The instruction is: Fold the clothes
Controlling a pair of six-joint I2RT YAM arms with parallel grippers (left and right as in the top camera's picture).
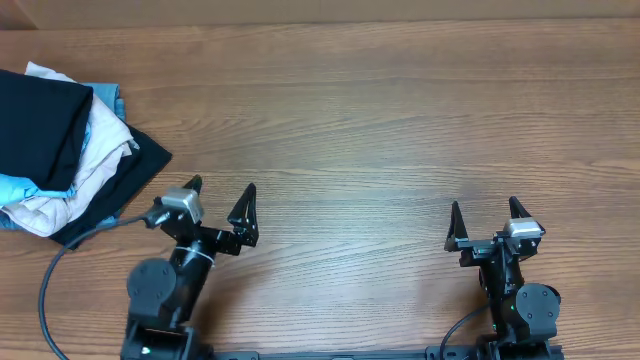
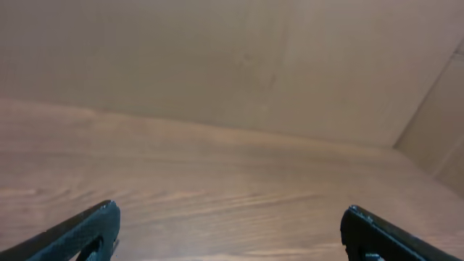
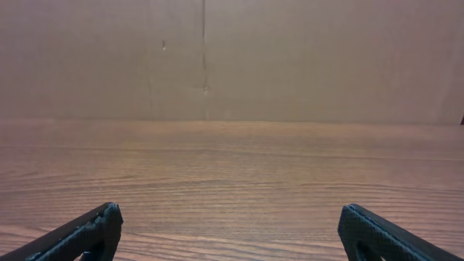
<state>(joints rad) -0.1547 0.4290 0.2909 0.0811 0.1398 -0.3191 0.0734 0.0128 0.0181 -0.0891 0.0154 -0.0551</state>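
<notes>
Black fabric, the clothes (image 1: 40, 125), lies bunched at the left edge of the table (image 1: 380, 120), with no clear long axis. It is heaped with a cream-white garment (image 1: 95, 150) and a light blue shirt (image 1: 15, 187). The heap sits near the left claw (image 1: 220, 195), to its left and slightly beyond; the right claw (image 1: 485, 215) is well apart. Both claws stand wide and empty. The overlapping garments would likely come along with any pull.

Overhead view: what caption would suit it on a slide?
Left gripper and right gripper open and empty above a wooden table; black T-shirt heaped among other clothes at the left edge.
</notes>
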